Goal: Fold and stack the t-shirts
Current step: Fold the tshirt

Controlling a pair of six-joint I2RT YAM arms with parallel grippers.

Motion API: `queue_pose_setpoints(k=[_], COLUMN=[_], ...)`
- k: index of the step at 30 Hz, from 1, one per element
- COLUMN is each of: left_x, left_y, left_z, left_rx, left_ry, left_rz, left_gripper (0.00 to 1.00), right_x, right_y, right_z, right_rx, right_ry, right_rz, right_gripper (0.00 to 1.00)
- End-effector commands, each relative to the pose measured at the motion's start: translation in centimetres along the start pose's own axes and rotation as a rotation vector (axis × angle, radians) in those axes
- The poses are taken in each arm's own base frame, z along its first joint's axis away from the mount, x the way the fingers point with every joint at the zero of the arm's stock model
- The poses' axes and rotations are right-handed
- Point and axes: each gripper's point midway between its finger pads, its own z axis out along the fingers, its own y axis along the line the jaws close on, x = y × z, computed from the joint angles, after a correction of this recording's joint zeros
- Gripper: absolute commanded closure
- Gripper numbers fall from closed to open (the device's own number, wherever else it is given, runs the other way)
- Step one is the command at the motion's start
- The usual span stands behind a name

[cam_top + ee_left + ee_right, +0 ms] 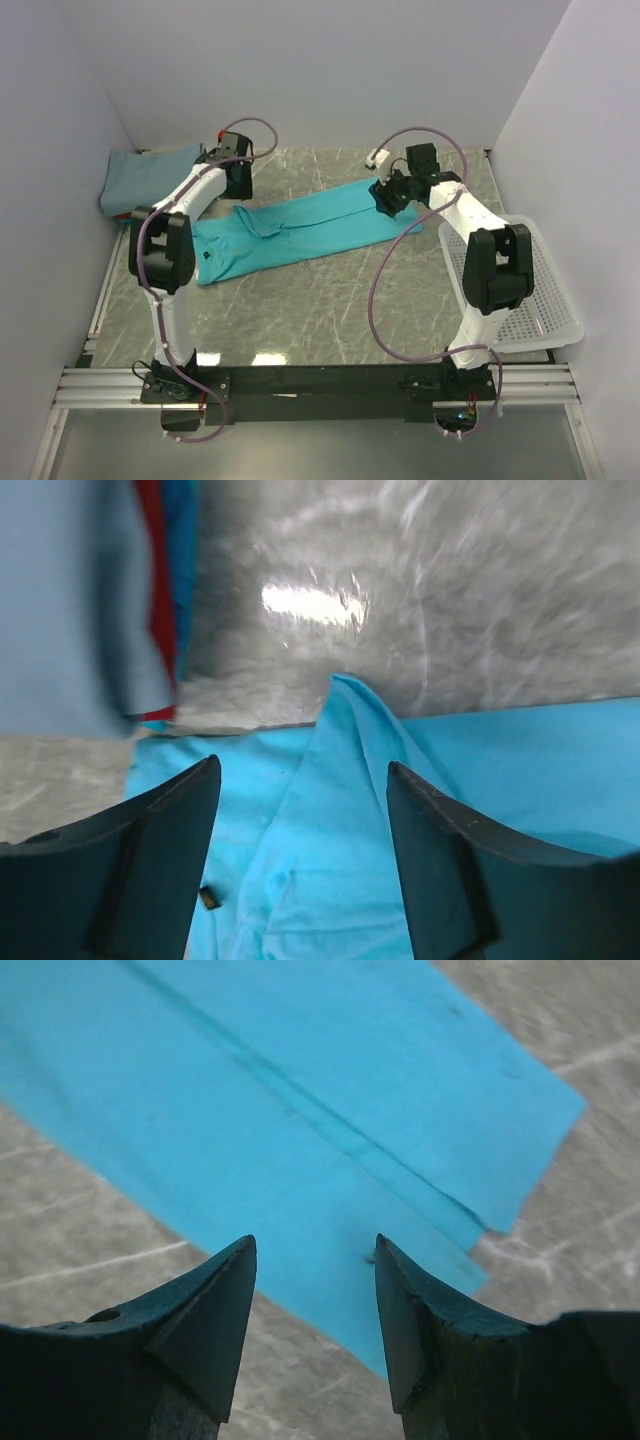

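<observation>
The turquoise t-shirt point(300, 230) lies in the middle of the table point(330, 310), narrowed into a long strip that goes from lower left to upper right in the top view. The left gripper point(302, 772) hangs over its left part, jaws wide and nothing between them. The right gripper point(315, 1245) hovers over the right end, also wide and empty. The stack of folded shirts point(145, 175) sits in the upper left corner, a grey-blue one on top.

I think the step in hand is the cross fold of the strip. To do it well, each hand should pinch all layers at its end, because at the right corner the layers lie a little stepped, and a raised ridge of cloth stands under the left hand. It is better to carry the end low and set edge on edge.

Open room is in the lower middle of the top view. The stack and wall are near on the left, the white basket point(570, 325) near on the right
</observation>
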Motion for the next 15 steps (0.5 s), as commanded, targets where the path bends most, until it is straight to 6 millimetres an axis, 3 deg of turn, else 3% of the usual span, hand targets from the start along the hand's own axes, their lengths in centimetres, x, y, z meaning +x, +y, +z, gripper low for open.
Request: queue_pose_setpoints(k=[1, 2, 4, 5, 6, 7, 8, 9, 10, 11, 12, 13, 14, 15], left_x=[-8.7, -10.1, -8.5, -8.6, -5.2, -4.3, -0.2, 1.6, 2.7, 4.3, 7.2, 8.3, 10.4, 11.1], left_y=[2.1, 2.8, 2.9, 3.6, 3.3, 4.6, 4.0, 4.0, 5.0, 5.1, 4.9, 5.3, 5.4, 5.3], left_z=[-9.7, -14.1, -16.0, -20.5, -19.0, -22.0, -19.9, -20.1, -21.6, -21.4, -19.9, -20.8, -19.6, -19.6], left_rx=[0.048, 0.108, 0.173, 0.267, 0.300, 0.351, 0.389, 0.429, 0.456, 0.465, 0.459, 0.472, 0.447, 0.460], left_ry=[-0.295, -0.380, -0.425, -0.517, -0.473, -0.529, -0.439, -0.405, -0.430, -0.404, -0.330, -0.339, -0.294, -0.275], left_rz=[-0.134, -0.176, -0.238, -0.283, -0.325, -0.384, -0.403, -0.480, -0.534, -0.579, -0.650, -0.691, -0.733, -0.807], left_gripper=[0.27, 0.26, 0.21, 0.20, 0.20, 0.19, 0.19, 0.19, 0.21, 0.21, 0.22, 0.23, 0.23, 0.24], right_x=[-2.7, -2.2, -1.7, -0.7, -0.4, 0.1, 0.8, 1.0, 1.6, 2.0, 2.7, 2.9, 3.1, 3.1], right_y=[3.5, 5.9, 8.0, 9.4, 10.2, 10.4, 9.9, 10.3, 10.3, 10.2, 9.6, 9.8, 9.6, 9.6], right_z=[-2.6, -3.1, -3.6, -4.0, -3.9, -3.7, -3.4, -3.0, -2.5, -2.1, -1.8, -0.9, -0.6, -0.3], right_rx=[-0.155, -0.261, -0.344, -0.384, -0.390, -0.364, -0.322, -0.309, -0.288, -0.270, -0.238, -0.221, -0.203, -0.187], right_ry=[-0.126, -0.141, -0.172, -0.171, -0.173, -0.179, -0.138, -0.120, -0.096, -0.066, -0.017, 0.000, 0.017, 0.025], right_rz=[-0.167, -0.190, -0.346, -0.374, -0.422, -0.479, -0.516, -0.554, -0.576, -0.595, -0.607, -0.626, -0.633, -0.637], right_gripper=[0.42, 0.42, 0.42, 0.41, 0.38, 0.37, 0.35, 0.33, 0.32, 0.32, 0.32, 0.32, 0.32, 0.32])
